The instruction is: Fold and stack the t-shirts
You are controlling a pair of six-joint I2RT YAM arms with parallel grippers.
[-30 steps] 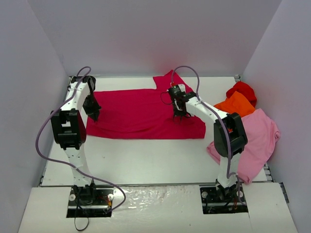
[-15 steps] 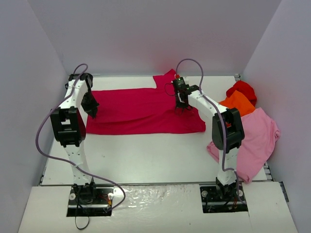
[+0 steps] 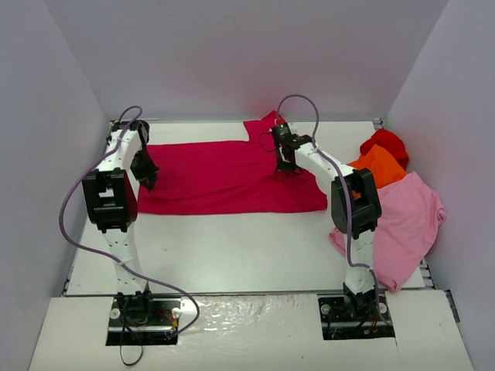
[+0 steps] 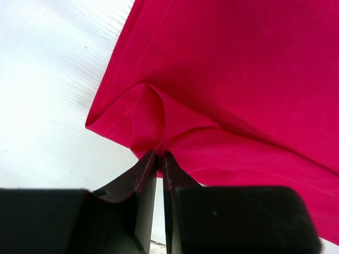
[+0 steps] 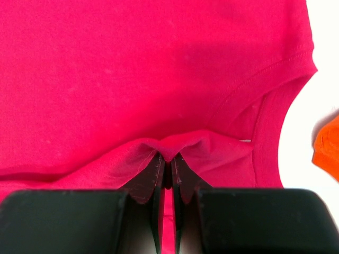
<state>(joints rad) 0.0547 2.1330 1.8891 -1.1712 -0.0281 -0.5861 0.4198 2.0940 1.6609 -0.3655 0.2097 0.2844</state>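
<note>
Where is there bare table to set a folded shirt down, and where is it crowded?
Free: the table strip between the raspberry-red shirt and arm bases. Crowded: the right edge, where the orange shirt, bright red shirt and pale pink shirt lie.

I work inside a plain three-sided booth. The back wall [image 3: 247, 54] ahead of me is a flat, pale lilac-grey, with a faint pink tint low at its middle. The left wall [image 3: 39, 154] and the right wall [image 3: 464, 116] are the same bare colour and close in on either side. Under me lies a white table [image 3: 232, 247], matte, with a thin dark rim along its near and side edges. Nearer still, a white panel [image 3: 247, 332] runs across the front, glossier and catching a patch of glare. The light is soft and even, and shadows on the table are faint. Up close, the tabletop shows a fine streaked grain.
</note>
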